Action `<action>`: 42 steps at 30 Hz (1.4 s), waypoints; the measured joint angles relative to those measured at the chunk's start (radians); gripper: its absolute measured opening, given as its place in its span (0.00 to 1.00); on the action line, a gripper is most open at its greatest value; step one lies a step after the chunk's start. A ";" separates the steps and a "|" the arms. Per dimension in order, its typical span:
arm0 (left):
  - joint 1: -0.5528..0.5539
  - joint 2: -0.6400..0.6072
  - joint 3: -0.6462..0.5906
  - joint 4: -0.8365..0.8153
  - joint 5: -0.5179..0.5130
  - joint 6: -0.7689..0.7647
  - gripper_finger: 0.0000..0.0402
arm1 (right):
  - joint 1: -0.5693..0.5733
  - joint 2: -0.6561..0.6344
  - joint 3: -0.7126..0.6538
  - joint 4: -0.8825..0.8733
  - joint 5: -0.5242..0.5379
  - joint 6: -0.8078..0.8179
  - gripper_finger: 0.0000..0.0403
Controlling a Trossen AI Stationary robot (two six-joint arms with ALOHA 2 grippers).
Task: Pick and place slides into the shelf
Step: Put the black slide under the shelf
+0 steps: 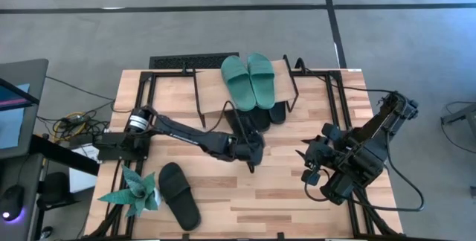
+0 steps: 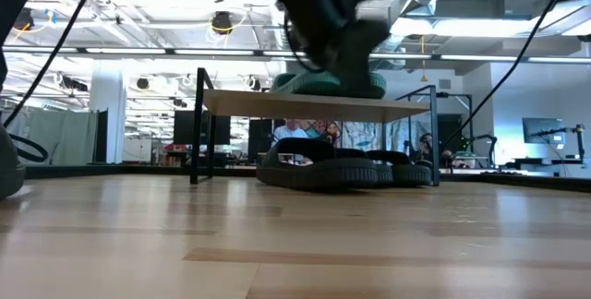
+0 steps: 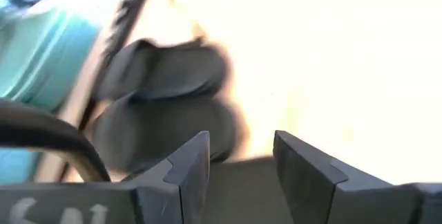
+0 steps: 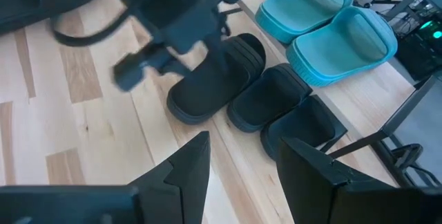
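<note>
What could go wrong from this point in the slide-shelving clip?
The left gripper hangs part open well above the black slides under the shelf; coming down, it might nudge the nearest slide out of the row. One black slide lies by the paper plant, so reaching for it may knock the plant.

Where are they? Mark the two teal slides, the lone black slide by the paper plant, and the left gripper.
teal slides [image 1: 251, 80]: high view, where the pair meets on the shelf top.
lone black slide [image 1: 178, 193]: high view, mid-sole.
left gripper [image 3: 240, 162]: left wrist view, gap between its open fingers.
</note>
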 joint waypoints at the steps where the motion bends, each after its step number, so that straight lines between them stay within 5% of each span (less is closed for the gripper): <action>1: -0.005 0.000 0.005 0.018 0.036 0.010 0.38 | 0.000 0.000 0.000 0.000 0.000 0.000 0.38; 13: -0.023 0.001 0.000 -0.069 0.256 0.089 0.38 | 0.000 0.000 0.000 0.004 0.004 0.000 0.38; 42: 0.008 0.084 -0.014 -0.078 0.306 0.019 0.37 | 0.000 0.000 0.000 0.014 0.004 -0.002 0.38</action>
